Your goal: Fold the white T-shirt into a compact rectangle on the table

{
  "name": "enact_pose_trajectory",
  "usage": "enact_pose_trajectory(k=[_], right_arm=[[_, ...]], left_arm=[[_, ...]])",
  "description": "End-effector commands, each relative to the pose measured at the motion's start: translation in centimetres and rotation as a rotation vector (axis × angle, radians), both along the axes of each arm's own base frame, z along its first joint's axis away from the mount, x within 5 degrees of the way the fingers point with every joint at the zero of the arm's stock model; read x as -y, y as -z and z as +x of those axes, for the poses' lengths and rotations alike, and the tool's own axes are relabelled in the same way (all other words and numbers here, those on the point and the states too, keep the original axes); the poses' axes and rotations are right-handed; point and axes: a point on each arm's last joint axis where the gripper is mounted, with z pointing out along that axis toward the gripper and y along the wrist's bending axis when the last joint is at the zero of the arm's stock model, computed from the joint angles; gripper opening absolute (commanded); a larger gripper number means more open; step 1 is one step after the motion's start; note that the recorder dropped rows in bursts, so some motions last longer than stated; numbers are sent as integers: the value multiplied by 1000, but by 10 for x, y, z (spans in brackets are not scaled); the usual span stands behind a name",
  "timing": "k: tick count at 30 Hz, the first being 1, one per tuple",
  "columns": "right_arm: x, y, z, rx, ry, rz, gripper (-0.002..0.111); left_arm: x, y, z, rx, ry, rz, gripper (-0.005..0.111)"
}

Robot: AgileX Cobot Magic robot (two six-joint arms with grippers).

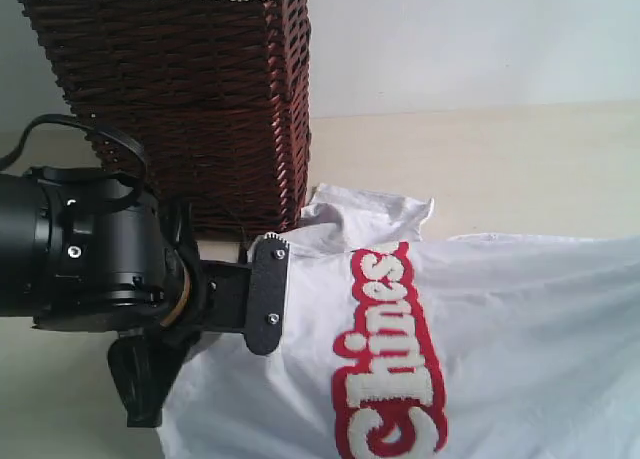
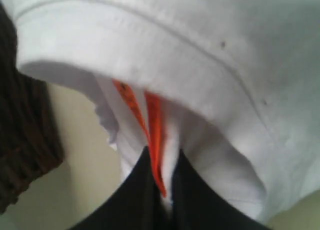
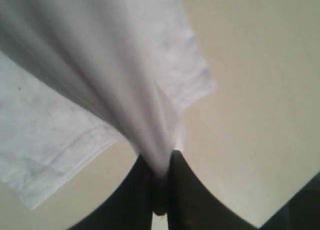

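**Jaws shut on the white T-shirt [image 1: 520, 319]**

My left jaws pinch its collar beside the orange tag [image 2: 155, 135]; my right jaws clamp a bunched edge. It looks lifted over the counter [image 1: 500, 169], so I'd keep tension even while lowering.

The white T-shirt [image 1: 520, 329] hangs stretched out above the pale cream table [image 1: 480, 154], chest outward. Its fuzzy white lettering [image 1: 395, 364], edged in red, runs sideways. One short sleeve [image 1: 372, 212] droops toward the tabletop. The orange neck tag [image 2: 156, 135] shows inside the collar. Elsewhere the cloth seems gathered into one taut, blurred fold.
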Motion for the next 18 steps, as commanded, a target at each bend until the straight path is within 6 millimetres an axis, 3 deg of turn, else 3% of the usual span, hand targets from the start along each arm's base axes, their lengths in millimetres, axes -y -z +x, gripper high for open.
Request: enact_pose_trajectory(k=[1,2,3,9,18], right_arm=[[-16,-45,-15,105,53,-25,0],[-20,-52,-18,123,70,-22,0],[-26,-64,-23,148,73,-24,0],[-43,-93,-41,205,44,-76,0],[-64,-123,-65,260,21,-126,0]], left_arm=[[-22,-26,3,118,-41,145,0],[-24,-34,5,163,-18,152,0],[-28,-55,6,246,0,145,0],[-25,-121,12,392,-40,24,0],[-17,-187,17,532,9,-126,0]])
